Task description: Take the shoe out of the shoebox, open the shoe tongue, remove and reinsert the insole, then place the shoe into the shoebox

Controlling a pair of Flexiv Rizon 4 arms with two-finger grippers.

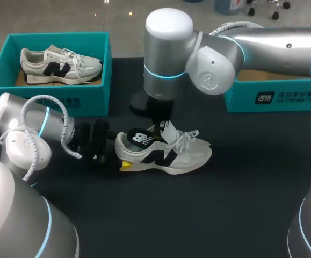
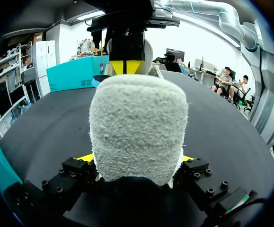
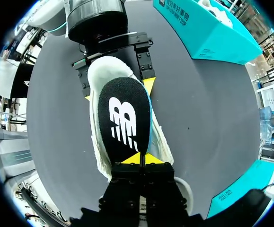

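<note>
Black tabletop (image 1: pixel 252 204), with both of my arms over it. White sneaker (image 1: pixel 182 156) stands on its sole near the middle, outside the shoebox, toe toward my right side. Its black insole (image 3: pixel 125 123) shows above the shoe's opening, over the heel end. My right gripper (image 3: pixel 141 160) comes down from above, its yellow tips pressed together on one end of the insole. My left gripper (image 2: pixel 137 158) lies low on the table behind the shoe, fingers clamped on the two sides of the heel. Open teal shoebox (image 1: pixel 99 91) stands apart at the far left and holds a second sneaker (image 1: pixel 58 64). Another teal box (image 1: pixel 273 97) sits at the far right, partly hidden by my right arm (image 1: pixel 273 40).
</note>
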